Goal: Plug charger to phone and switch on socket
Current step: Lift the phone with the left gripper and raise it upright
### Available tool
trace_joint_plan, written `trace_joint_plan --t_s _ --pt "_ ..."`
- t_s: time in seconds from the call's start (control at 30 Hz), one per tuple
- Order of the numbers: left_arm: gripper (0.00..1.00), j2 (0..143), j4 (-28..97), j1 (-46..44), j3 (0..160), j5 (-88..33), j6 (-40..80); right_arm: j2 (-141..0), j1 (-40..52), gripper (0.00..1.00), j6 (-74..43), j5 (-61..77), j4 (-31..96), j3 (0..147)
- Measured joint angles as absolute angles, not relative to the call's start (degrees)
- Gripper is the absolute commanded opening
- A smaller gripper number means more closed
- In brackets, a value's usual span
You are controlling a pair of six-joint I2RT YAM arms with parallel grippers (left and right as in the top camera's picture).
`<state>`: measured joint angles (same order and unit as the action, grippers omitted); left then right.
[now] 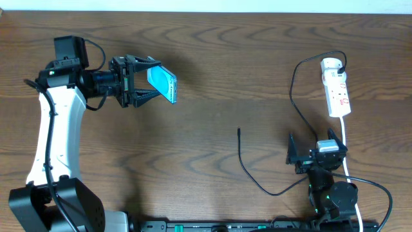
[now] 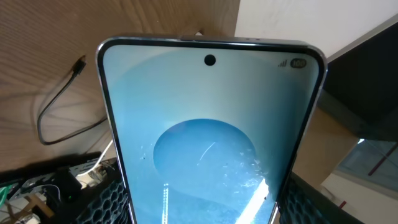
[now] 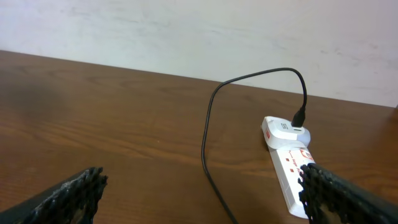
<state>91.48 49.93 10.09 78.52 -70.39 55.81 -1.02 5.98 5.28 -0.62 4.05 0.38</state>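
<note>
Gripping the phone [image 1: 163, 84] by its edges, the left end effector [image 1: 148, 80] holds it over the far-left part of the desk [image 1: 219, 51], screen lit. One end of the charger [image 1: 248, 173] is seated in the adapter on the socket [image 1: 337, 90] near the far-right corner. Its plug tip [image 1: 239, 131] lies loose mid-desk, well apart from the phone. The right end effector [image 1: 312, 145], by the near-right edge, is spread wide and empty. Judged outstanding: plugging in and switching on. The switch position cannot be read.

phone [image 1: 162, 84] far left | charger [image 1: 239, 133] centre, between them | socket [image 1: 337, 90] far right
</note>
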Motion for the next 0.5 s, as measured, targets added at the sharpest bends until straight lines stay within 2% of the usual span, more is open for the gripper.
trace_joint_plan --t_s 0.23,0.5 --pt "0.07 91.48 49.95 10.09 78.52 -70.41 57.49 -1.02 5.98 0.99 5.28 -0.62 4.05 0.38" --pt "0.07 91.48 49.87 10.09 78.52 -70.46 68.25 -1.02 5.98 0.99 5.26 -0.62 4.05 0.38"
